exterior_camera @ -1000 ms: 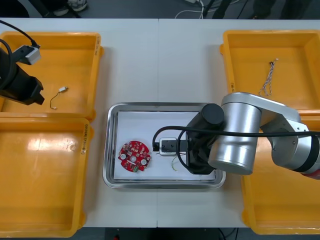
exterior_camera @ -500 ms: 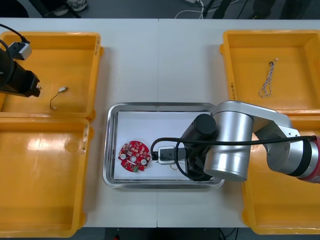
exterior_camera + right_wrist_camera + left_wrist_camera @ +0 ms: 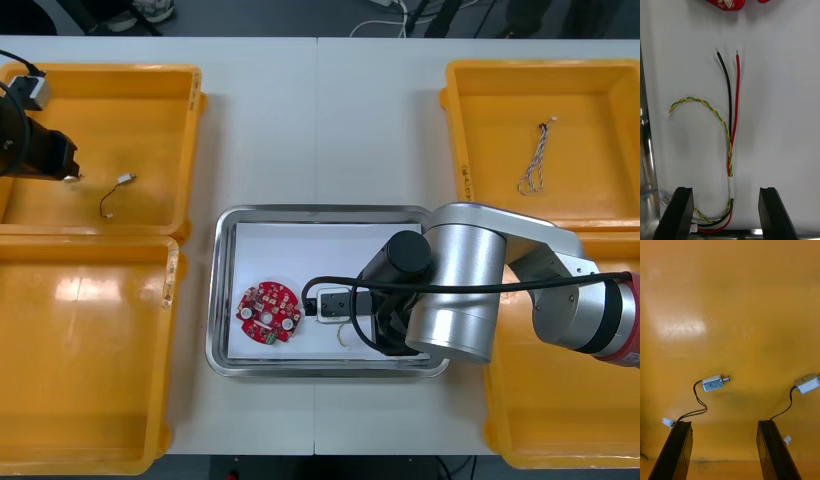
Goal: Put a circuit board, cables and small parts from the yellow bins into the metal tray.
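My right gripper (image 3: 725,195) hangs low over the metal tray (image 3: 213,290), on its right side. Its fingers are wide apart and hold nothing. The cable (image 3: 730,150), red, black and twisted yellow-green, lies flat on the tray's white floor between my fingers. It touches neither one. I think this cable's job is done, and my wide fingers mean I can lift away without pulling it along. The round red circuit board (image 3: 269,312) is in the tray too, on the left side, apart from the cable, so both have room.

My left gripper (image 3: 723,424) is over the yellow bin (image 3: 150,75) that sits left of the tray and farther back. Its fingers are wide too, and empty. A small metal part (image 3: 712,383) with a thin black wire lies on the bin floor, just ahead of my fingers. I think I hold them wide so they can go down around it. A second part (image 3: 807,383) lies off to the side.
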Controlling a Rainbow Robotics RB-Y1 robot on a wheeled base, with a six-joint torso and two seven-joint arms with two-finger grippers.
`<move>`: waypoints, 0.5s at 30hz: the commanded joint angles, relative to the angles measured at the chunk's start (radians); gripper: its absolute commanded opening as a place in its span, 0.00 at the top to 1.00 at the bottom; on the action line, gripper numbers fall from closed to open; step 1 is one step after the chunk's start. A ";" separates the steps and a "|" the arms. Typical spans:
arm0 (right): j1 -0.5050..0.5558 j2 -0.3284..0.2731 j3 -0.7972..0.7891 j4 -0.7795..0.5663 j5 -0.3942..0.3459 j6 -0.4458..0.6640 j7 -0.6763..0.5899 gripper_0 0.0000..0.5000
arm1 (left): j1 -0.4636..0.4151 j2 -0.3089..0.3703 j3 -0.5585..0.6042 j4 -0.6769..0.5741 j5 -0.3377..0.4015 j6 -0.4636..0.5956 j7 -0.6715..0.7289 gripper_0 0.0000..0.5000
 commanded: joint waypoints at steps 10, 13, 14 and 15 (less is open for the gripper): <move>-0.065 0.026 -0.019 -0.022 0.008 0.079 0.004 0.00 | -0.052 0.042 0.013 0.070 -0.016 -0.132 -0.150 0.00; -0.067 0.037 -0.063 -0.022 -0.014 0.130 0.001 0.00 | -0.052 0.042 -0.001 0.088 -0.020 -0.160 -0.155 0.00; -0.068 0.040 -0.077 -0.022 -0.025 0.141 0.000 0.00 | -0.052 0.042 -0.003 0.094 -0.020 -0.168 -0.155 0.00; -0.071 0.041 -0.102 -0.022 -0.040 0.156 -0.004 0.00 | -0.052 0.042 -0.009 0.104 -0.020 -0.178 -0.158 0.00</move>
